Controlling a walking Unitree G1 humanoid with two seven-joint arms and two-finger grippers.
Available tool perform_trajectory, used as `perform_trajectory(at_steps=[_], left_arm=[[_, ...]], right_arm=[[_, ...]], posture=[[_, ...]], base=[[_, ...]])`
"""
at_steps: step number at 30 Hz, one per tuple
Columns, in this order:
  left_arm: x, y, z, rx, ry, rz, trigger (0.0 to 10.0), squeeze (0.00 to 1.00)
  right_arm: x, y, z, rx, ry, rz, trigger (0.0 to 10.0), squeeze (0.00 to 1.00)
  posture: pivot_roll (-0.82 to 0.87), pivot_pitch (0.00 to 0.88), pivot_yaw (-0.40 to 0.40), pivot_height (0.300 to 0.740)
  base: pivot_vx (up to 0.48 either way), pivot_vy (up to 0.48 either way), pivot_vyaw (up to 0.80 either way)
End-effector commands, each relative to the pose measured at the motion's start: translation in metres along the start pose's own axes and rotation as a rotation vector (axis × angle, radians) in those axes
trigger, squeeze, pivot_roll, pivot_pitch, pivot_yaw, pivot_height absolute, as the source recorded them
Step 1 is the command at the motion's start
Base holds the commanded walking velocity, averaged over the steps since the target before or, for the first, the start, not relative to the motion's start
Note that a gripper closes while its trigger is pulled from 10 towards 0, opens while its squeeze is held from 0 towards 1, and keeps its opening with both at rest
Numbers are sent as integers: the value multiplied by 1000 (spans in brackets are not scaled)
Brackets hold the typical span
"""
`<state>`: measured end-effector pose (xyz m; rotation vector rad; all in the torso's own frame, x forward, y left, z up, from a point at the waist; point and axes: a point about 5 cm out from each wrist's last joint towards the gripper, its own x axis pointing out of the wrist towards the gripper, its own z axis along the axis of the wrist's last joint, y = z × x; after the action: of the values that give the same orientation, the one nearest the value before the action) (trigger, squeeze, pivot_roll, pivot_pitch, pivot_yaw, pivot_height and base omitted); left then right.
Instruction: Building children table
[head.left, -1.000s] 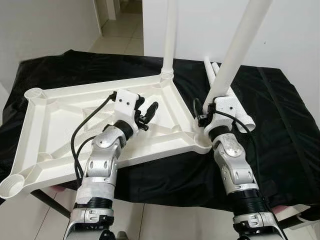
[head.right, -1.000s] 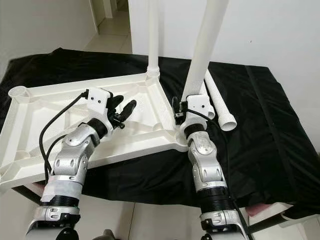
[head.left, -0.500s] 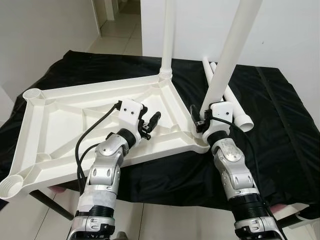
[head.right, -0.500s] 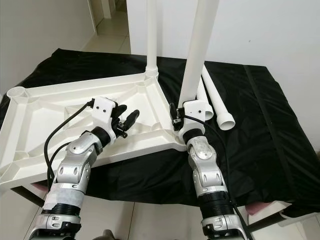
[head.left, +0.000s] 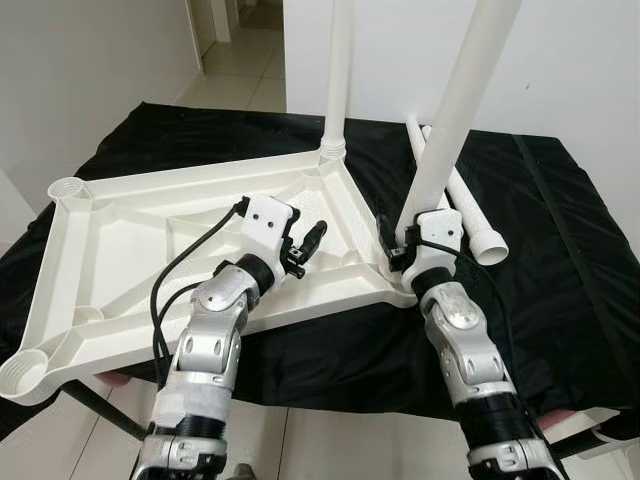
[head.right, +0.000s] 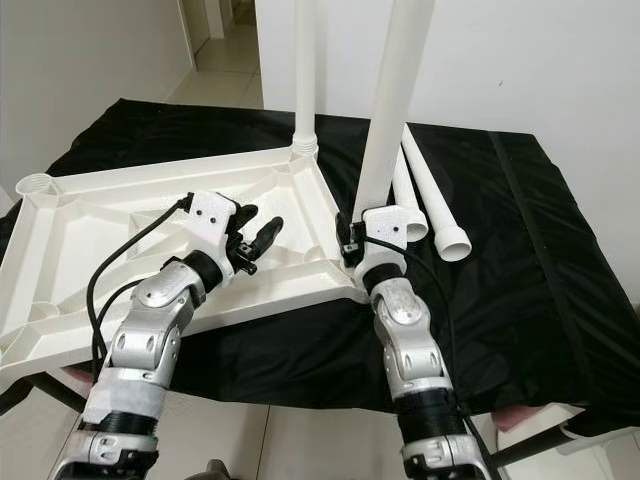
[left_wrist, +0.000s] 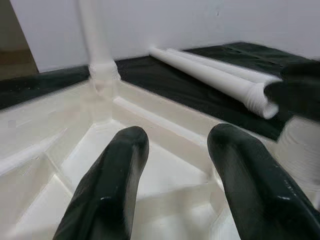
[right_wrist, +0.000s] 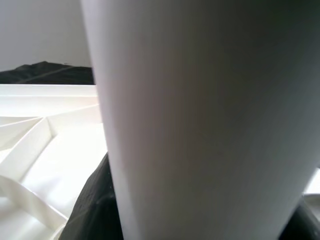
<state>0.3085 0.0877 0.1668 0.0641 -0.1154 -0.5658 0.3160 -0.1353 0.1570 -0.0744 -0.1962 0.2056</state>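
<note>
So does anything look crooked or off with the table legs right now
Yes. The leg held in the right claw leans away from the upright leg already seated at the far corner of the tabletop, so it looks tilted rather than square over its near-corner socket.

One tabletop (head.left: 120, 230), upside down; four white legs: two upright, leg (head.left: 338, 70) and leg (head.left: 455, 110), and two lying loose, leg (head.right: 405, 185) and leg (head.right: 438, 205); one black cloth (head.left: 560, 260); two grippers
</note>
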Motion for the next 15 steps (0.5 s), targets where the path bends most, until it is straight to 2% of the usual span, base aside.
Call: perform_trajectory(at_steps=[1,4,5,8,15], left_arm=[[-5,-4,-6,-12,32,-6,10000,0],[-11,-11,-11,7,50,-66,10000,0],[-18,-19,-15,52,67,-123,10000,0],[-21,-23,-16,88,71,-153,10000,0],[-22,-32,-10,26,61,-197,10000,0]], right_arm=[[-3,0,-1,-8,5,6,10000,0],[-5,1,-2,-10,10,15,10000,0],[-8,2,-4,-16,18,26,10000,0],[-10,1,-7,-23,28,28,10000,0],[-11,-4,-11,18,53,3,10000,0]], posture=[[86,0,-5,740],[93,3,-12,740],[94,4,-13,740],[95,4,-15,740],[98,9,-21,740]], base=[[0,0,0],[0,0,0],[0,0,0],[0,0,0],[0,0,0]])
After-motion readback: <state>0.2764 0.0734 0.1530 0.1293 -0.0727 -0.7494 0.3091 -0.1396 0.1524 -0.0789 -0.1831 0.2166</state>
